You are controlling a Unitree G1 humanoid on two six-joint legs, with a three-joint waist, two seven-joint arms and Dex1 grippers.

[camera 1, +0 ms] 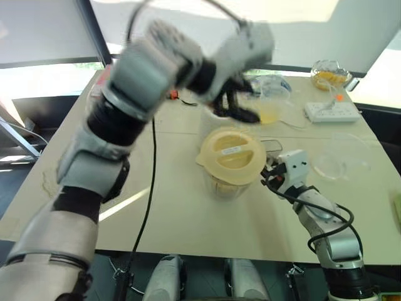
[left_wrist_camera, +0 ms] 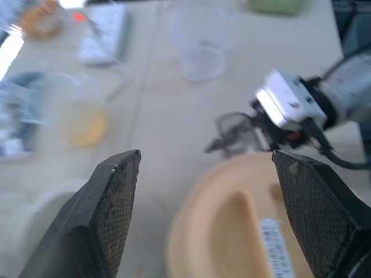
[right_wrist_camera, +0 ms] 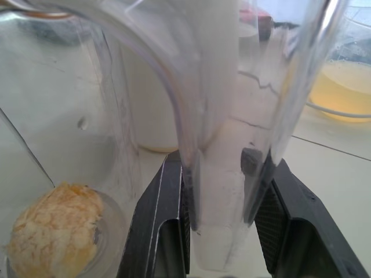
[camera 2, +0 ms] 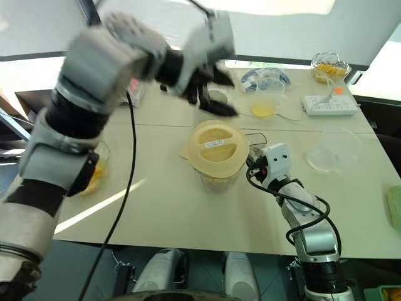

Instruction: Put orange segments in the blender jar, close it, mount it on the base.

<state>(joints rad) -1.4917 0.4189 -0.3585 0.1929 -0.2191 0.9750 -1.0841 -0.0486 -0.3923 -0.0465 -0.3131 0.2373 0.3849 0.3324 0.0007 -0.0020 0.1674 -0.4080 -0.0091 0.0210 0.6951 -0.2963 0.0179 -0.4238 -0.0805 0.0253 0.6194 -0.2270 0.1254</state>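
Beige table (camera 1: 188,219): blender jar (camera 1: 230,182), cream lid (camera 1: 232,155) on, orange segments (right_wrist_camera: 55,237) inside. Right gripper (right_wrist_camera: 223,191) clamps its handle (right_wrist_camera: 232,145); left gripper (left_wrist_camera: 217,191), fingers spread wide, empty, hangs above the lid.

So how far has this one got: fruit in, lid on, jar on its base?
Done: orange segments lie inside the blender jar, and the pale lid sits on top. In hand: the right gripper clamps the jar's handle, while the open left gripper hangs above the lid. Left: the jar stands on the table; the white base behind it is unmounted.
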